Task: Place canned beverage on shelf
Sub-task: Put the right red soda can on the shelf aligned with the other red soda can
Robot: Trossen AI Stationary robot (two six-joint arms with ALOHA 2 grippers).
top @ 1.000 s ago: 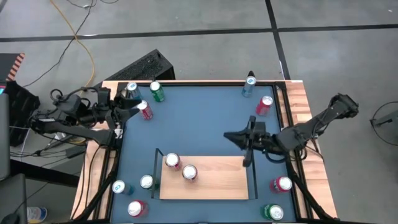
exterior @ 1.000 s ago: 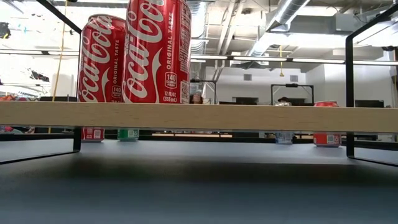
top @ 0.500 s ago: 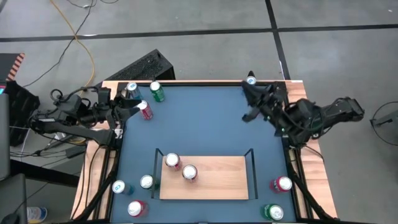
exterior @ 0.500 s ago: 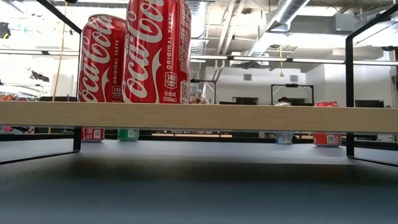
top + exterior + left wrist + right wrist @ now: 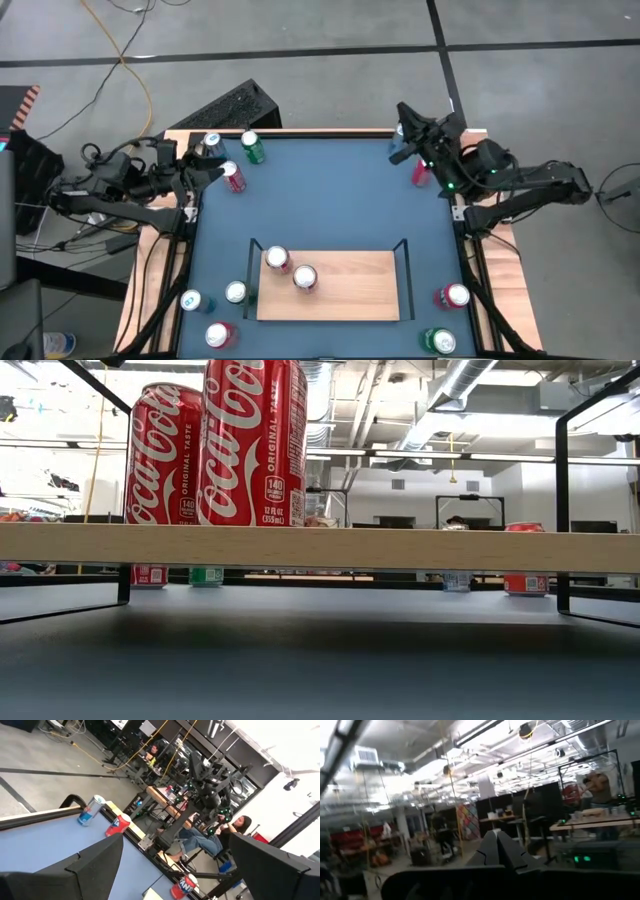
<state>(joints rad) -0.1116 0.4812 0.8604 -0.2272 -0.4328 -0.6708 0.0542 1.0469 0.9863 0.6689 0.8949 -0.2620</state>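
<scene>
1. Two cola cans already stand upright on the shelf, bunched at its 9 o'clock end. The rest of the light-wood board, out to the black rail at 3 o'clock, is bare. The shelf sits toward 6 o'clock on the blue table.

2. Right pincer is up at the table's 1 o'clock corner, pressed together and holding nothing. Right beside it are a blue-topped can and a red can, both upright so far as I can tell and partly hidden under the arm. From the tip, the blue one is just about underneath and the red one is a bit toward 5 o'clock.

3. Left pincer waits at the 10 o'clock corner with its fingers spread wide, empty. A red can stands just beside it at roughly 4 o'clock, with a green can and a blue can close by.

4. My read: each arm has cans within reach, but the left one looks readier since it's already open. The right has to spread first. Either way the shelf lies toward 6 o'clock, and the can's long axis is vertical, so a side-on grab makes sense.

5. More cans sit near the 7 o'clock and 5 o'clock corners, well apart from both pincers.
</scene>
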